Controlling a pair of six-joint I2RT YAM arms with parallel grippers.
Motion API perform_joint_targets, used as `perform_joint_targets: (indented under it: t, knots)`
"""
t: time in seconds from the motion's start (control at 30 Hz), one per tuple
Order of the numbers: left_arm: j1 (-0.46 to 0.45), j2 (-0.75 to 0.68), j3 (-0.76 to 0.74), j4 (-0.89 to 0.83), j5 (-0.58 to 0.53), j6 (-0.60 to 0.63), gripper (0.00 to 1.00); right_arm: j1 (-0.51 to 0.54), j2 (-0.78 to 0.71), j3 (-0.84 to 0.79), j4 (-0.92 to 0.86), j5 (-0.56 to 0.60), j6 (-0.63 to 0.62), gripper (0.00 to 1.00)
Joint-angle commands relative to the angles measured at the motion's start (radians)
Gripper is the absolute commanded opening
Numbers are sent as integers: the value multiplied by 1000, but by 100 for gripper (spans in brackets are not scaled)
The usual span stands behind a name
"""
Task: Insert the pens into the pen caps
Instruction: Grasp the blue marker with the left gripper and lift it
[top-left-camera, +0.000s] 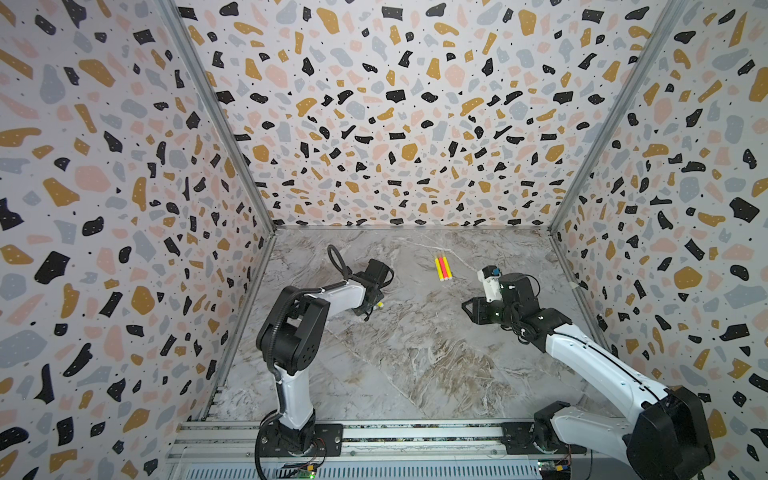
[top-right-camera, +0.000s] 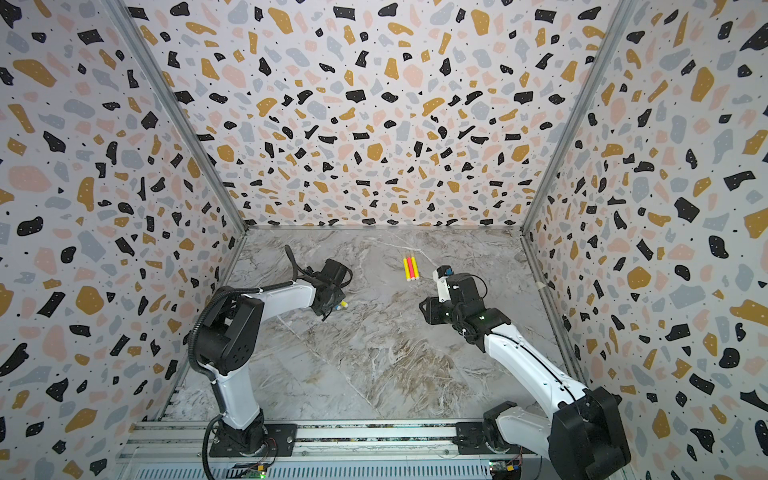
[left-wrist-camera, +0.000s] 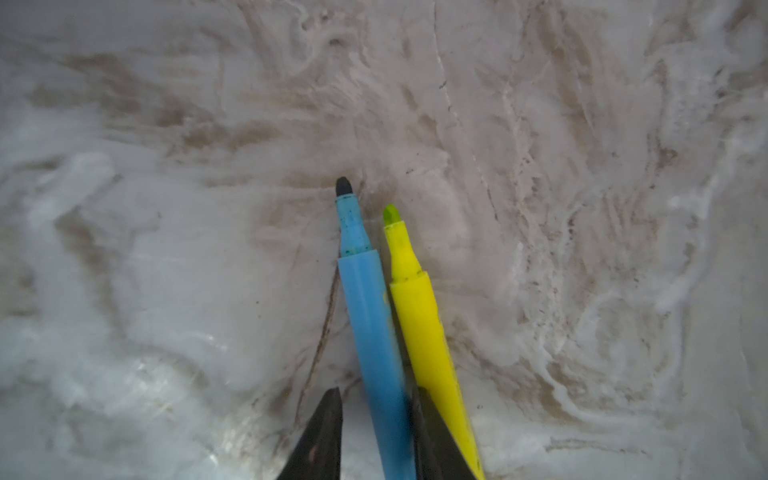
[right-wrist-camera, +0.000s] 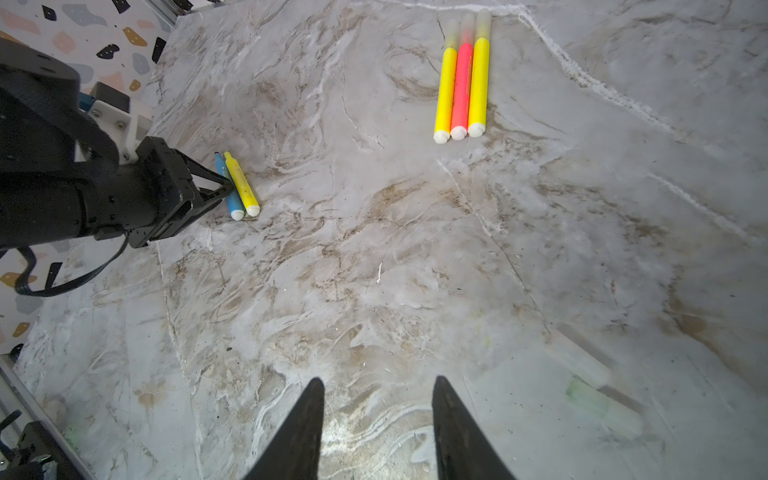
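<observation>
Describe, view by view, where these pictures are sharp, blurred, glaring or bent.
Left wrist view: blue pen and yellow pen sharp, the table around them smeared. Right wrist view: a bright glare patch on the table by the right gripper; what look like two pale caps are blurred. Both top views: even light, soft shadows, wall rails splayed outward by the wide lens.

L arm (top-left-camera: 345, 293): mid-left in both top views, elbow bent, wrist pitched down.
L gripper (left-wrist-camera: 376, 392): jaws narrow, small gap.
R arm (top-left-camera: 590, 357): lower right, reaching up-left.
R gripper (right-wrist-camera: 378, 380): jaws apart.
</observation>
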Motion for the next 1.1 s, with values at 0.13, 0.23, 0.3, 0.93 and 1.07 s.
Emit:
perform_joint_targets:
  t: [0.13, 0.23, 0.3, 0.93, 1.07]
  knots:
    - [5, 18, -2, -63, -23, -26, 27, -11, -29, -4, -4, -1, 7, 44]
    - [5, 15, -10, -71, -27, -29, 27, -13, -31, -3, -4, -5, 8, 44]
    - [5, 14, -19, -70, -19, -30, 26, -13, -30, -2, -2, -10, 11, 44]
    - [-106, -305, -192, -1, -60, 120, 1, -14, -66, -3, 6, -61, 20, 44]
    - [-153, -395, -249, 78, 26, 243, 0, -20, -81, -11, 36, -138, 12, 44]
